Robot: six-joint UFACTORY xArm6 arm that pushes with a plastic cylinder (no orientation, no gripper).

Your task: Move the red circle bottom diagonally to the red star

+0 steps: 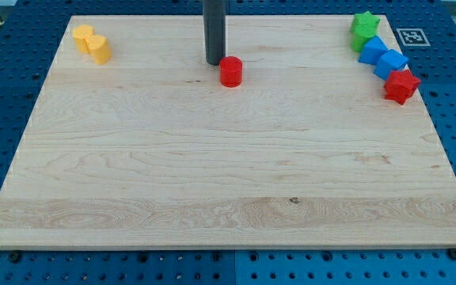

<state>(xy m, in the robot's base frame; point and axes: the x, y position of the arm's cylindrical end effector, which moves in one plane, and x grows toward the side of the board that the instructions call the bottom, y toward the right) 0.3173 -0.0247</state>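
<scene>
Camera view | my tip (214,62) just left of red circle (230,71) | near board (212,198) top edge

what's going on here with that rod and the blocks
A robot arm's dark rod is pushing blocks on a wooden board. My tip sits just left of the red circle, near the view's top middle. The red star lies far off at the right edge, below the blue blocks and a green star. Yellow blocks sit at top left.

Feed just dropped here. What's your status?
My tip just left of red circle. Red star far right. Path between clear.
</scene>
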